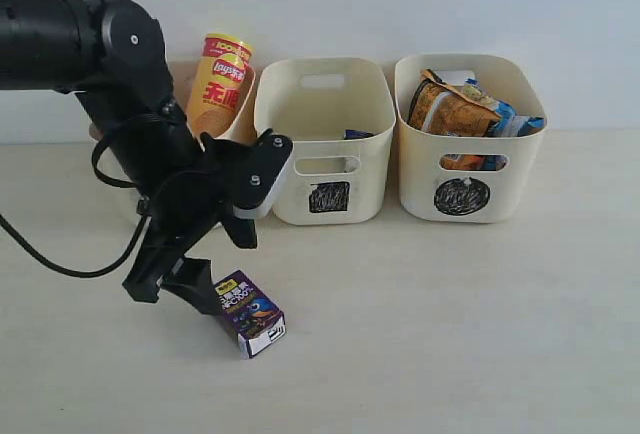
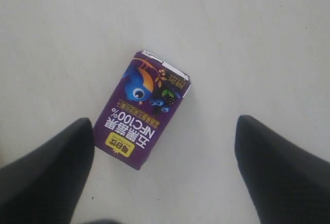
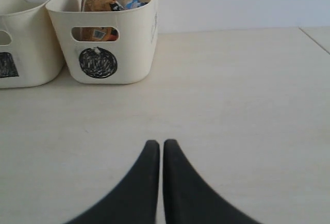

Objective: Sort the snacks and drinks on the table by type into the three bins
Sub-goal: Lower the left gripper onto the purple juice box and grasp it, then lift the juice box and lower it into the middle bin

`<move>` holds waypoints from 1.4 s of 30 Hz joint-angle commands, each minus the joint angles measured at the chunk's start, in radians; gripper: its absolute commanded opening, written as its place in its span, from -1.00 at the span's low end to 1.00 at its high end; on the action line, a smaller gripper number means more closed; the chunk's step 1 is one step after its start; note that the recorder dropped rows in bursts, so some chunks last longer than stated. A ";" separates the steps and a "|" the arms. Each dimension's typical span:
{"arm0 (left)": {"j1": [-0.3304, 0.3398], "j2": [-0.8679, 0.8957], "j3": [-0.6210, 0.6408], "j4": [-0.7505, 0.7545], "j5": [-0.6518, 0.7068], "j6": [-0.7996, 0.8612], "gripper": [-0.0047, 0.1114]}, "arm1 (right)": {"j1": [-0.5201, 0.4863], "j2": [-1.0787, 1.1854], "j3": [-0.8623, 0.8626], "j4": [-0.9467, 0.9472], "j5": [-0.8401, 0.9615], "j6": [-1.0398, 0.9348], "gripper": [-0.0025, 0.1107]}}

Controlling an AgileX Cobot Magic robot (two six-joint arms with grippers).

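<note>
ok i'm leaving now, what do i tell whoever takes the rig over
Left pincer: open, over the purple carton, which lies flat on the table, ungripped.
Right pincer: shut, empty, above the table.
Done: orange bag and blue-white bag in the circle bin; yellow-red tube in the leftmost bin.
Left to do: grip the carton, probably for the square bin, where a blue sliver shows.

Purple carton (image 2: 142,109): "NFC100%" in white, a row of white Chinese characters beside it, and a small yellow badge too small to read.
Yellow-red chip tube (image 1: 222,82): Lay's logo, large Chinese characters.
Middle bin (image 1: 285,144): scribbled black square (image 1: 329,197).
Right bin (image 1: 520,169): scribbled black circle (image 1: 460,196).
</note>
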 commanded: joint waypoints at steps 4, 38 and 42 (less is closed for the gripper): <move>-0.006 0.026 0.000 0.008 -0.034 0.070 0.30 | -0.006 -0.005 0.005 -0.005 -0.003 0.000 -0.96; -0.040 0.229 -0.002 0.159 -0.193 0.027 -0.40 | -0.006 -0.005 0.005 -0.005 -0.003 0.000 -0.96; -0.040 0.191 -0.002 0.155 -0.193 -0.017 -0.84 | -0.006 -0.005 0.005 -0.005 -0.003 0.000 -0.96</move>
